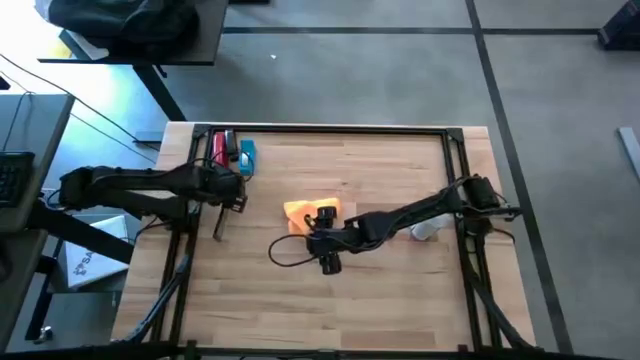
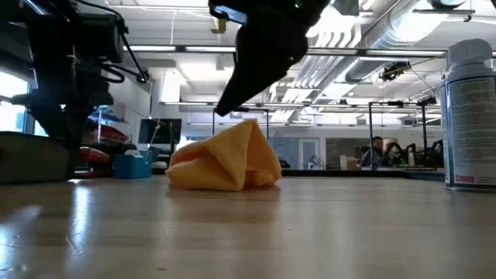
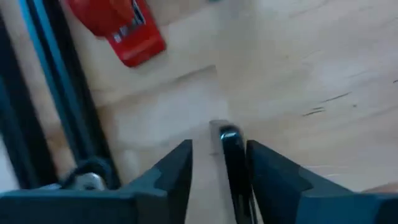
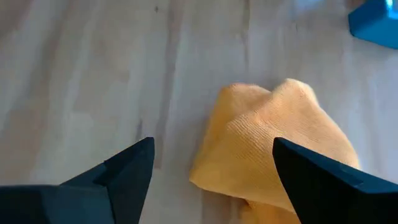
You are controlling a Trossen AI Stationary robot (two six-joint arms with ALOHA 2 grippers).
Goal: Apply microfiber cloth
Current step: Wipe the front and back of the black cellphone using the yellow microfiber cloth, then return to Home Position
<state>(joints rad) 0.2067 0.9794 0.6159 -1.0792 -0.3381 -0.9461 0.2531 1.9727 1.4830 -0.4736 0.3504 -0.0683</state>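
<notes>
High view, microfiber cloth (image 1: 305, 213): bunched orange heap on the bare wood of my table (image 1: 400, 300), around the table's middle.
High view, my right gripper (image 1: 322, 222): reached in from the right arm's post, hanging over the cloth's near edge; a dark cable loops out from the gripper.
High view, my left gripper (image 1: 222, 214): well apart from the cloth, toward the left rail, with a thin dark object (image 1: 218, 222) lying under it.
High view, other items: red item (image 1: 221, 148) and blue item (image 1: 246, 159) side by side beyond the left gripper, far from the cloth; white spray bottle (image 1: 426, 231) on the cloth's other side, under my right arm.
Low view, cloth: resting on the table as a peaked, folded mound; my right gripper's dark body hangs above its peak, whether touching I cannot tell.
Low view, spray bottle (image 2: 471, 116): upright, well apart from the cloth.
Left wrist view, my left gripper (image 3: 219, 174): fingers spread, released, straddling the thin dark object (image 3: 233, 168) without closing on it.
Right wrist view, my right gripper (image 4: 214, 168): fingers wide apart, released, holding nothing; the cloth (image 4: 280, 149) lies between and just ahead of them.
</notes>
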